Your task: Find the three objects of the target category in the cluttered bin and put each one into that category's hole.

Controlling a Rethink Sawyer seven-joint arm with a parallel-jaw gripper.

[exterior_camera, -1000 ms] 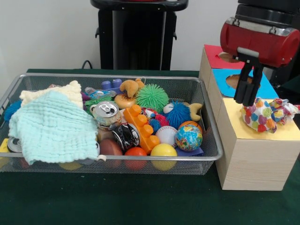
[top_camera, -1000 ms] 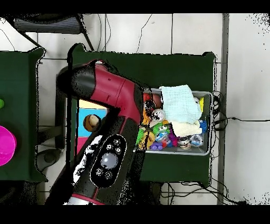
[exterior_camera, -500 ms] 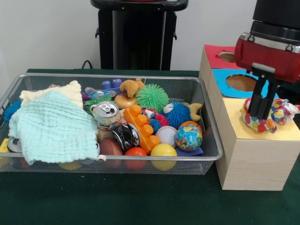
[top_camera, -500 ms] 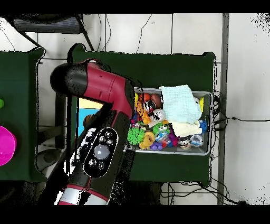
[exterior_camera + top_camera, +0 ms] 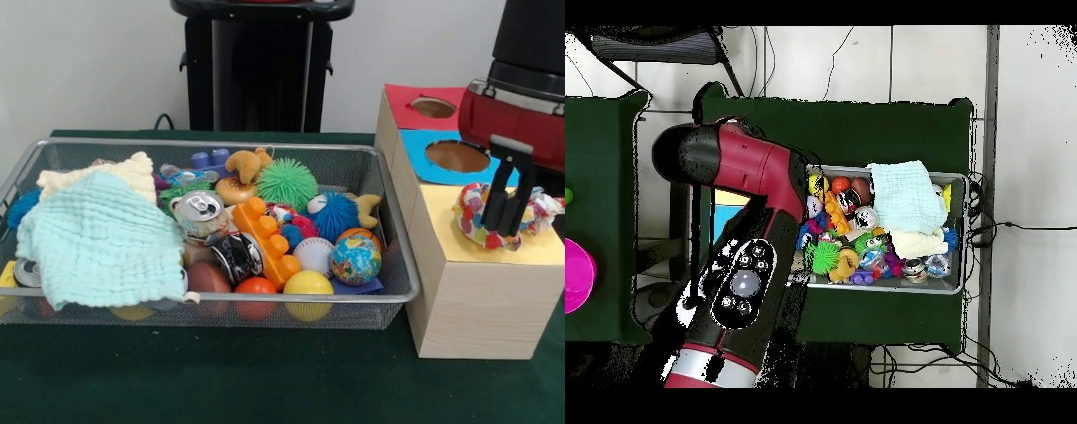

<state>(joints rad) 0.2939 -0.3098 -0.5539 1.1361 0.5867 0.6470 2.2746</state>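
Observation:
The wire mesh bin (image 5: 221,142) stands on the green table, full of toys; it also shows in the overhead view (image 5: 966,232). One dotted white cloth (image 5: 470,214) lies bunched on the yellow top (image 5: 459,252) of the wooden box and hides the hole. My gripper (image 5: 506,231) is shut and points down into the middle of that cloth, which shows on both sides of it. No other dotted cloth shows in the bin. In the overhead view my arm (image 5: 745,250) covers the box and the gripper.
A mint waffle cloth (image 5: 101,243) lies over a cream one (image 5: 97,177) at the bin's left. Balls, a can (image 5: 201,212) and an orange brick (image 5: 265,238) fill the rest. The blue-topped opening (image 5: 457,156) and the red-topped opening (image 5: 433,107) lie behind the yellow top.
My gripper has moved right and down, from the cloth's left edge onto its middle. The cloth has stayed in place on the yellow top.

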